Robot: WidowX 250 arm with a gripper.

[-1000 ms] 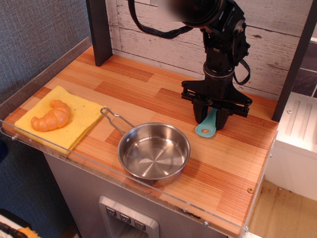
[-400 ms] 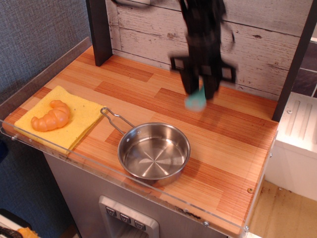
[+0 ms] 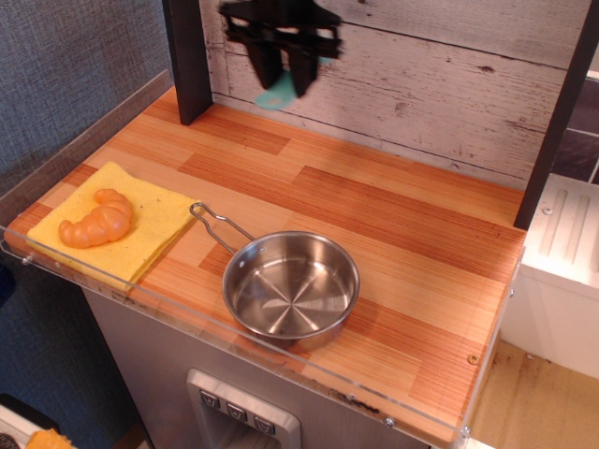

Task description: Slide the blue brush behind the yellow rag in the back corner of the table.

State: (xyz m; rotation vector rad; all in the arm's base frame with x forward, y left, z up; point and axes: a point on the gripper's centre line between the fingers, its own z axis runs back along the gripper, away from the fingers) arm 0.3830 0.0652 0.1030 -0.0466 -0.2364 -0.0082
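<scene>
- Up at the top of the view, in front of the whitewashed plank wall [image 3: 449, 84], the black gripper [image 3: 281, 70] hangs above the back of the table [image 3: 393, 224], blurred.
- Its two dark fingers [image 3: 265, 61] point down and are closed narrowly on the blue brush [image 3: 277, 95], which is lifted clear of the wood.
- Besides a bit of its other end right of the fingers, only the brush's lower end shows: a rounded teal-blue tip sticking out below the fingers, seen against the wall boards. The bristles are mostly hidden by the gripper, and the hole in the handle shows through the blur as a pale spot.
- The brush sits just right of the dark upright post [image 3: 187, 56] at the back left corner.
- The yellow rag [image 3: 117, 229] lies flat at the front left of the table, against the clear acrylic rim [image 3: 168, 313], a square cloth with layered edges visible along its near side.
- An orange croissant toy [image 3: 96, 220] rests on the rag, toward its left half.
- A stainless steel pan [image 3: 291, 285] stands near the front middle, its wire handle [image 3: 217, 224] reaching up-left and ending just beside the rag's right corner.
- Brush and rag are well apart, the brush high at the back and the rag low at the front.
- A second dark post [image 3: 560, 112] stands at the right edge.
</scene>
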